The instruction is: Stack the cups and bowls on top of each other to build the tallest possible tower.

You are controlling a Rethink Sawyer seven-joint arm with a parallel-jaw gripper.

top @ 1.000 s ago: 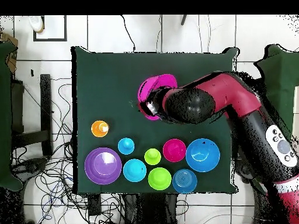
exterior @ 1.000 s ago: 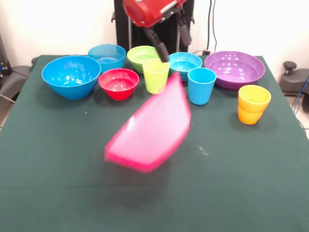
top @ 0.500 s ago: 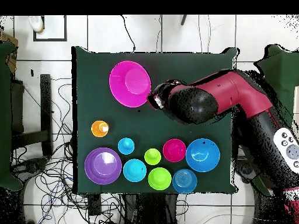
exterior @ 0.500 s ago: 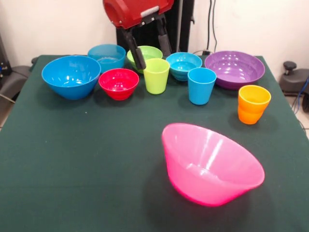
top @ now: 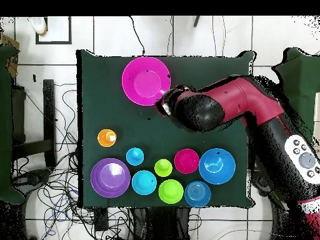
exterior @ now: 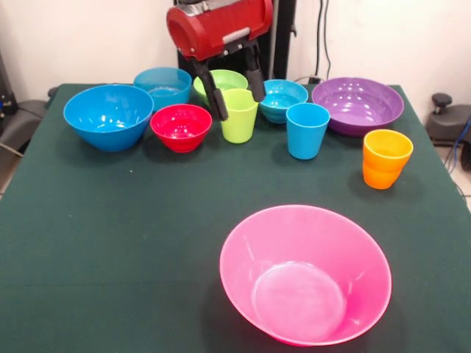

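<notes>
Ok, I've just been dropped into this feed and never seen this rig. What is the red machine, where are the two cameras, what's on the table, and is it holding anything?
The red machine is a Sawyer robot arm. One picture comes from a camera across the table facing the robot; the other looks straight down, with the robot's base at the bottom, so it is turned half round against the first.

On the green table a huge pink bowl sits upright and alone on the side away from the robot. Along the robot's side: a large blue bowl, small red bowl, small blue bowl, lime green bowl, lime green cup, cyan bowl, light blue cup, purple bowl and orange cup. Nothing is stacked yet.

The gripper is open and holds nothing; its fingers hang high above the table.
</notes>
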